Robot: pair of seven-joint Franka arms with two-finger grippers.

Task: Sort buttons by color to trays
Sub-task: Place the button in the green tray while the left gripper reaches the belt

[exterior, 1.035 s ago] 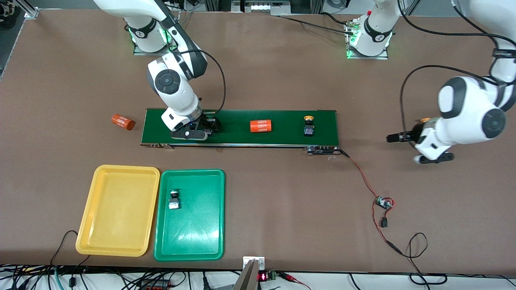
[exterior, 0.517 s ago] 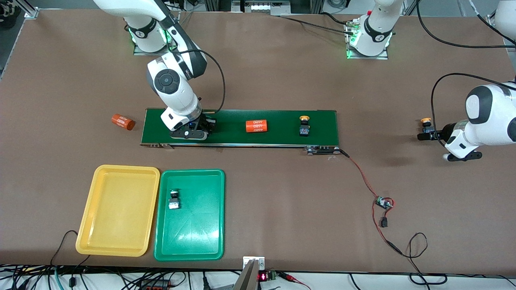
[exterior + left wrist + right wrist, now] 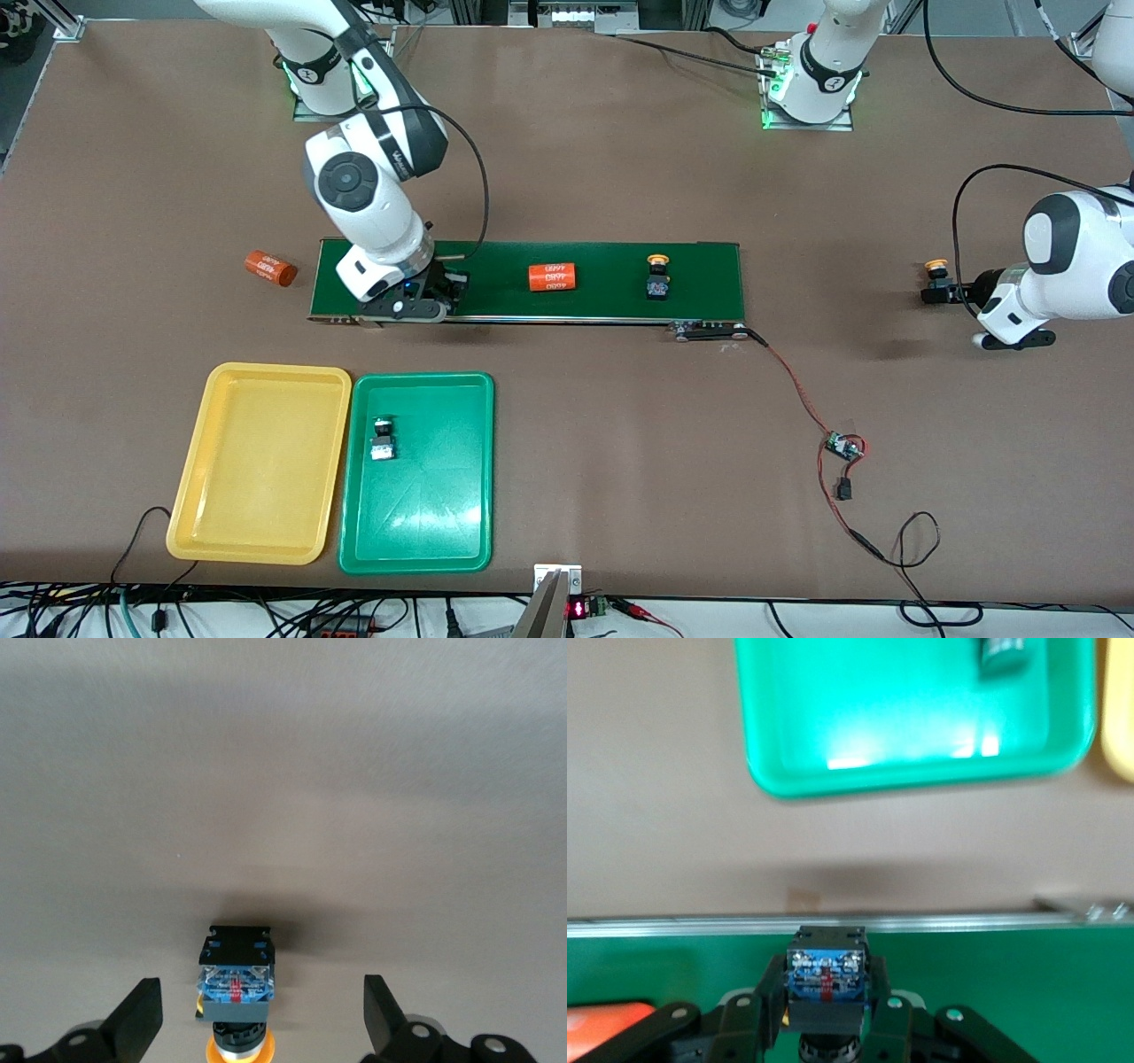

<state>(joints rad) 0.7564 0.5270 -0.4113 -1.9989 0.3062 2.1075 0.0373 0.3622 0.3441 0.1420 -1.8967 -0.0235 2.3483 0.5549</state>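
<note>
My right gripper (image 3: 452, 288) is over the dark-green belt (image 3: 611, 297) at the right arm's end. It is shut on a black-bodied button (image 3: 826, 979), whose cap colour is hidden. My left gripper (image 3: 950, 291) is open, low over the table at the left arm's end. A yellow-orange button (image 3: 935, 270) lies between its fingers (image 3: 137, 1019), untouched, and shows in the left wrist view (image 3: 235, 970). A second yellow-orange button (image 3: 656, 276) lies on the belt. A green button (image 3: 382, 439) lies in the green tray (image 3: 425, 523). The yellow tray (image 3: 257, 478) beside it is empty.
One orange "4680" cylinder (image 3: 553, 277) lies on the belt between my right gripper and the belt's yellow-orange button. Another (image 3: 269, 268) lies on the table off the belt's end. A red cable with a small board (image 3: 842, 446) runs from the belt toward the front edge.
My left gripper moved toward the left arm's end and now straddles the yellow-orange button. The cylinder and button on the belt drifted toward the right arm's end. My right gripper shifted slightly with its button.
</note>
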